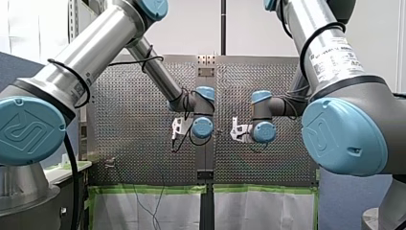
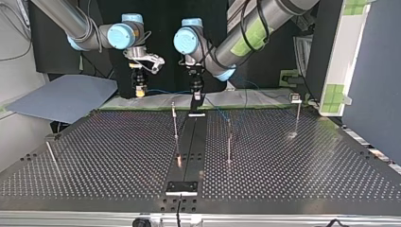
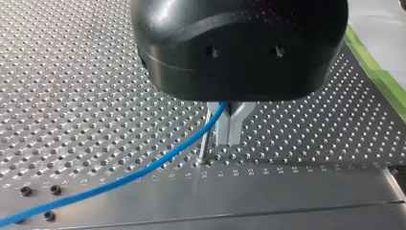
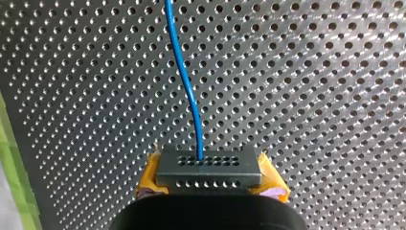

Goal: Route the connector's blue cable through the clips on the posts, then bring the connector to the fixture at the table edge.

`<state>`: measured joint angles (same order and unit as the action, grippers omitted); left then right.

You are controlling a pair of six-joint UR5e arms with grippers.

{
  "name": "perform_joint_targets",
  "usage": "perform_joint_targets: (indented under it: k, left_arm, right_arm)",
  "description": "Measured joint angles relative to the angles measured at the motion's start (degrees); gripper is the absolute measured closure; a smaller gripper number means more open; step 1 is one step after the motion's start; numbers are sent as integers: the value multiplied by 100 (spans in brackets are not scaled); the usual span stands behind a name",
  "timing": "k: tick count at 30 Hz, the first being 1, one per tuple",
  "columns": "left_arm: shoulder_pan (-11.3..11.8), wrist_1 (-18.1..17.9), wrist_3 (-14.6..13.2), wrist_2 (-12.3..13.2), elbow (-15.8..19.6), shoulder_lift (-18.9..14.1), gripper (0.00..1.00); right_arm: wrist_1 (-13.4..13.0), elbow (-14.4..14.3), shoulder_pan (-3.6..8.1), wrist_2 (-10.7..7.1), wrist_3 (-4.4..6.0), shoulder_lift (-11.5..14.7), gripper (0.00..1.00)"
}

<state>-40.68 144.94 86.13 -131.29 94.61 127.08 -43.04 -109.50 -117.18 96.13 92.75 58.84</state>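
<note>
Connector [image 4: 209, 166], a dark grey block with rows of small holes, is sitting clamped between the yellow pads [image 4: 149, 178] of the right gripper [image 2: 139, 90]. That gripper is hovering above the perforated table [image 2: 118, 151] at the back of the top view. The blue cable [image 3: 143, 170] is leaving the connector's face and running straight ahead of that gripper, over the table's holes.

Just beside it, the left gripper [image 3: 230, 129] is pinching the same cable, its metal fingers [image 3: 235, 127] drawn narrow with the blue line trapped near their roots. From there the cable is trailing away low across the plate.

The split looks deliberate. One arm is anchoring the rigid end so it cannot swing or twist. The other is acting as a guide hand a little way along, so the stretch between them can be steered and tensioned.

A thin metal rod [image 3: 206, 141], probably one of the posts, is rising just beside the left fingers. That suggests the guide hand is lining up with a first clip. The other posts [image 2: 229, 144] are standing spread out across the table, well apart from both grippers. No clip appears to be carrying cable, so routing seems not yet begun.
</note>
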Motion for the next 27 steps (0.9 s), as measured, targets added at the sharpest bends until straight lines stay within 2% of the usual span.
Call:
perform_joint_targets:
  k: [5,12,27]
  left_arm:
    - [10,116,54,1,-161,167,100]
    - [27,61,183,17,-382,392,100]
    - [103,9,177,47,-403,424,100]
  right_arm:
    - [110,125,35,-66,6,-3,100]
    - [180,217,121,-114,1,-7,100]
    - [429,507,308,-267,-13,-23,100]
